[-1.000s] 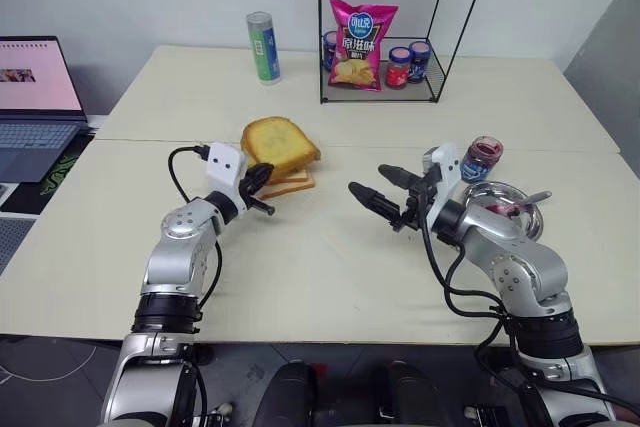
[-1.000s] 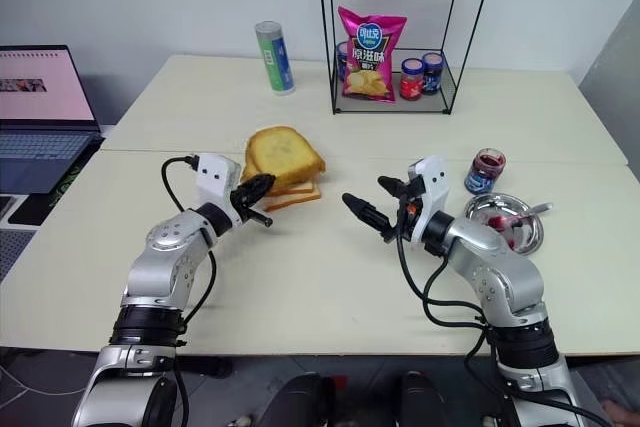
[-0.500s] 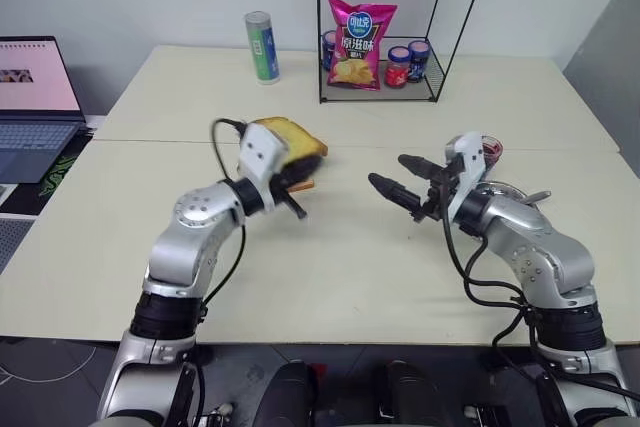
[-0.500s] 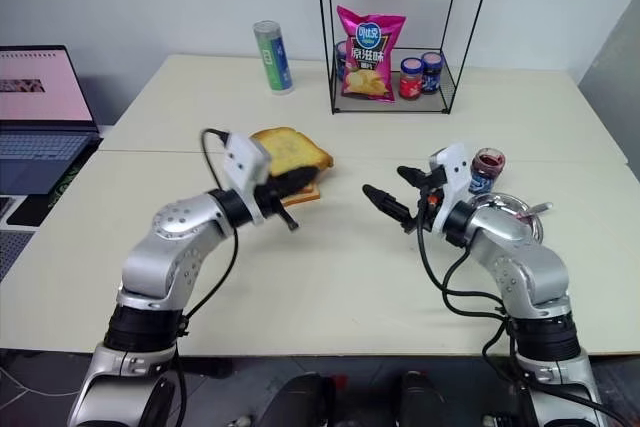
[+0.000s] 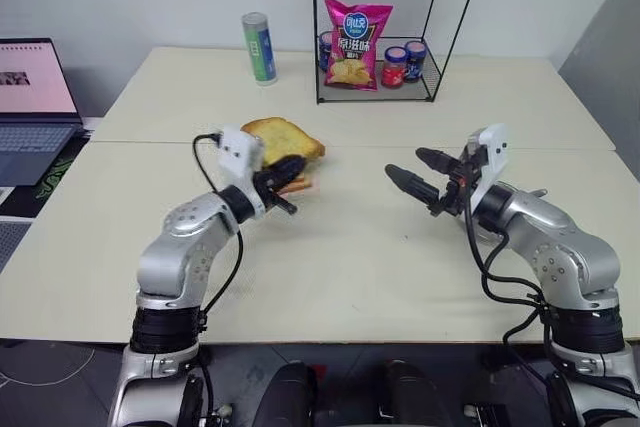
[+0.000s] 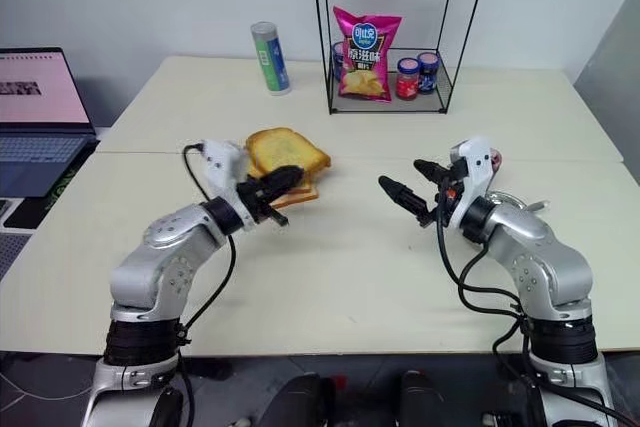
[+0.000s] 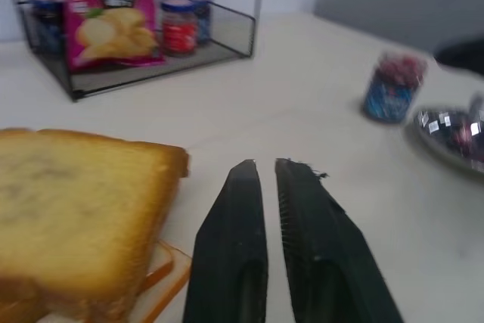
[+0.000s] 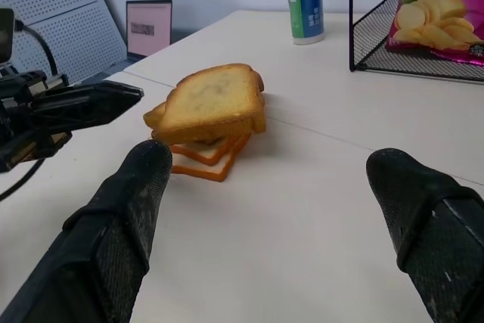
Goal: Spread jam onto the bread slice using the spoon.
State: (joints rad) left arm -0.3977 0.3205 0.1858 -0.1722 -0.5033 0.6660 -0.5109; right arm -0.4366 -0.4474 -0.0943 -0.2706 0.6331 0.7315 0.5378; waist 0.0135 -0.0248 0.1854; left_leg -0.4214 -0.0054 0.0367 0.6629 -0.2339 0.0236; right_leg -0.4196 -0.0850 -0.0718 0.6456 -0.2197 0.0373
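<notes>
The bread slice (image 5: 285, 137), thick and golden with a brown crust, lies on top of a small pile of thinner toast (image 8: 203, 158). Just in front of it my left gripper (image 7: 266, 164) hovers level with its fingers a narrow gap apart and nothing between them. At the right my right gripper (image 5: 403, 161) hangs above the table, wide open and empty, pointing toward the bread. An open jar (image 7: 397, 85) and a steel dish (image 7: 427, 122) smeared with dark red jam (image 7: 463, 132) stand behind the right arm. The spoon's handle (image 6: 533, 205) peeks out past that forearm.
A black wire rack (image 5: 375, 97) at the back holds a pink chip bag (image 5: 355, 42) and small lidded jars (image 5: 395, 65). A green can (image 5: 259, 47) stands left of it. A laptop (image 5: 35, 107) sits off the table's left edge.
Half a second ago my left gripper was shut and empty and the bread slice already lay on the pile; now the fingers have parted in front of it. My right arm has shifted right.
</notes>
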